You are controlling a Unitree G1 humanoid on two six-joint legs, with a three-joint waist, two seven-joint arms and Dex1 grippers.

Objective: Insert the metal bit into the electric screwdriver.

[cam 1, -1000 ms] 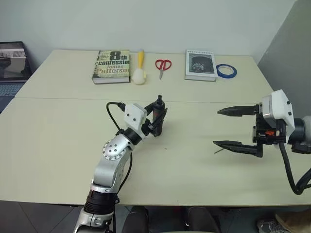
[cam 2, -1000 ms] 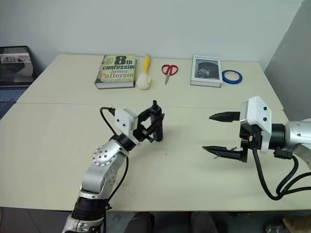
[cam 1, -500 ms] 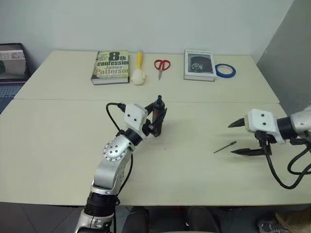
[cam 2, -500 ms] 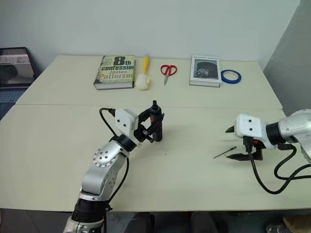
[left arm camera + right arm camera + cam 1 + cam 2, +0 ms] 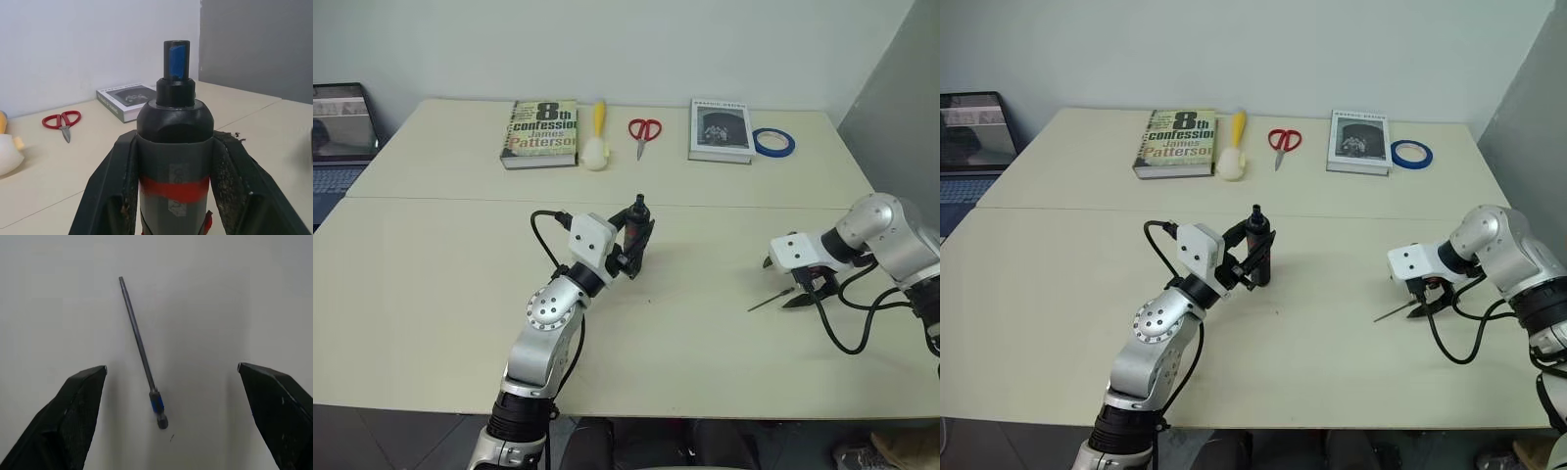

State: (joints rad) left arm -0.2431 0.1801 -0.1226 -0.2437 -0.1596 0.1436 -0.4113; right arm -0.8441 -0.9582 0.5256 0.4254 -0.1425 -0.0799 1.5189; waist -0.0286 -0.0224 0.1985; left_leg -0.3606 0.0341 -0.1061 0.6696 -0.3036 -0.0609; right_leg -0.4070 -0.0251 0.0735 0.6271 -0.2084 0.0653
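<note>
Having swung down at right of frame, the right tool (image 5: 792,285) gapes empty over the metal bit (image 5: 141,350) on the tabletop (image 5: 431,284), ready to grasp, while the left tool (image 5: 171,196) clamps the electric screwdriver (image 5: 174,147).

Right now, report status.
Left gripper shut on electric screwdriver, tip up. Right gripper open over metal bit on table. Nothing between.

The left gripper (image 5: 637,238) is holding the electric screwdriver (image 5: 634,232) upright over the middle of the table (image 5: 431,294), its fingers clamped on the black body. Toward the table's right side, the right gripper (image 5: 787,284) is pointing steeply down with its fingers spread, standing over one end of the metal bit (image 5: 771,300), which is lying flat on the tabletop. Along the far edge are lying a paperback (image 5: 539,134), a yellow-handled brush (image 5: 597,137), red scissors (image 5: 643,131), a second book (image 5: 720,131) and a roll of blue tape (image 5: 772,142).
</note>
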